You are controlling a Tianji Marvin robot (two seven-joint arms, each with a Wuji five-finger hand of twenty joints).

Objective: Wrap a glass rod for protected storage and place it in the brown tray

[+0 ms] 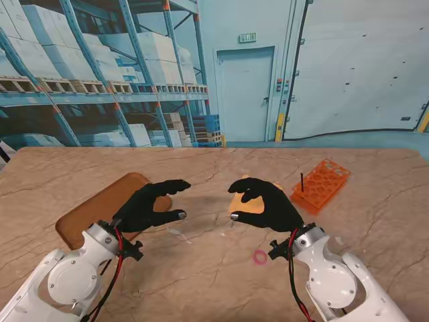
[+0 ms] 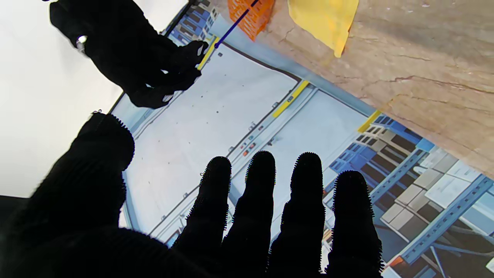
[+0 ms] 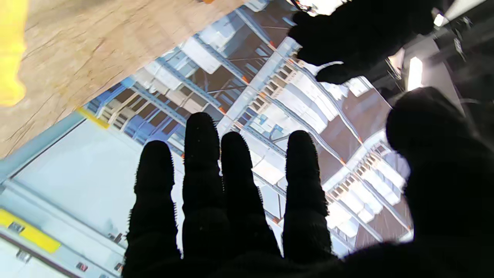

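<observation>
The thin dark glass rod stands upright in the orange plastic rack, far right, nearest the right black-gloved hand; both it and the left hand hover empty, fingers apart.

Right robot hand in black glove: four fingers extended and slightly apart, thumb set well off to one side, nothing held. Beyond the fingertips, a warehouse backdrop with blue racking, pale boxes and a light door panel with yellow marks. Tan marbled surface fills one corner; a yellow sheet lies on it at the frame edge, blurred. Left robot hand shows opposite, dark, fingers curled loosely, apart from the right; what it holds, if anything, cannot be told.
</observation>
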